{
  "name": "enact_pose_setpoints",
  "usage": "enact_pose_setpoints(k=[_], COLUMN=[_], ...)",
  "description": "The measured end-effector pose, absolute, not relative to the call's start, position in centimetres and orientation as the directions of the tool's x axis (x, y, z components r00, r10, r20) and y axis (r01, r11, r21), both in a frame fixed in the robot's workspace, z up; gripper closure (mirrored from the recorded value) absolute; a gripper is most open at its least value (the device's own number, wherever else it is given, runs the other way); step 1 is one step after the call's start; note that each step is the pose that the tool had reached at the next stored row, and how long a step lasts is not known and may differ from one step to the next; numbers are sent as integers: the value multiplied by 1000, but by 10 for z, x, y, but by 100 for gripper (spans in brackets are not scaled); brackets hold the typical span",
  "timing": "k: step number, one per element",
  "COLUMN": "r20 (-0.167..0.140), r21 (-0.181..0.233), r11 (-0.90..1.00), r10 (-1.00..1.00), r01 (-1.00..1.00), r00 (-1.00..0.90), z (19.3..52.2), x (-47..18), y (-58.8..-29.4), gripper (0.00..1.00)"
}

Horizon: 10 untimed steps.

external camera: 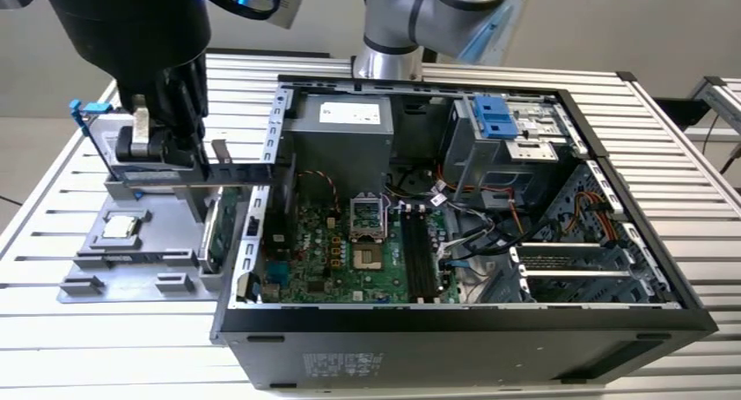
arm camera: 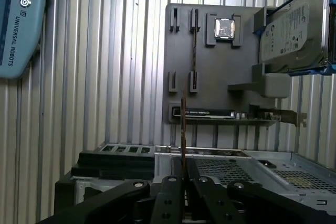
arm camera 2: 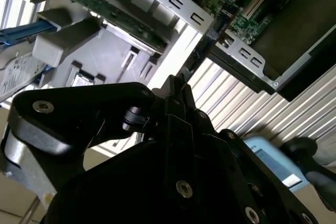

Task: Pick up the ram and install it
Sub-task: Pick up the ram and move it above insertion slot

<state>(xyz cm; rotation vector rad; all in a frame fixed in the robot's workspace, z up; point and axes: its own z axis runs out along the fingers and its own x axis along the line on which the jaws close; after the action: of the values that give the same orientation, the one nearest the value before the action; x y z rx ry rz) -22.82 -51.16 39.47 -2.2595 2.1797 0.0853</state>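
Note:
The ram point(arm camera: 183, 129) is a thin dark stick seen edge-on, rising from between my fingertips in the first wrist view. My gripper point(arm camera: 183, 167) is shut on it. In the second wrist view the ram point(arm camera 2: 199, 53) reaches from the gripper point(arm camera 2: 176, 85) toward the edge of the case. In the exterior view the gripper point(external camera: 206, 157) hangs above the grey parts tray point(external camera: 151, 270), at the view's left of the open computer case point(external camera: 463, 326), and the ram point(external camera: 249, 163) sticks out toward the case wall. The dark memory slots point(external camera: 417, 257) lie on the green motherboard inside.
The tray point(arm camera: 210, 77) holds a square silver processor point(arm camera: 224, 28), a hard drive point(arm camera: 294, 30) and a green expansion card point(arm camera: 210, 114). A blue teach pendant point(arm camera: 18, 24) lies on the slatted table. Cables and drive cages crowd the case toward the exterior view's right.

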Motion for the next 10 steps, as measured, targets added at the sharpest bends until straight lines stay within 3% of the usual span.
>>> enact_pose_setpoints(k=[10], r20=[-40], r21=[37], r11=[-37], r10=[-999], r01=[-999], r00=[35], z=[395], x=[-216], y=[-512], gripper=[100])
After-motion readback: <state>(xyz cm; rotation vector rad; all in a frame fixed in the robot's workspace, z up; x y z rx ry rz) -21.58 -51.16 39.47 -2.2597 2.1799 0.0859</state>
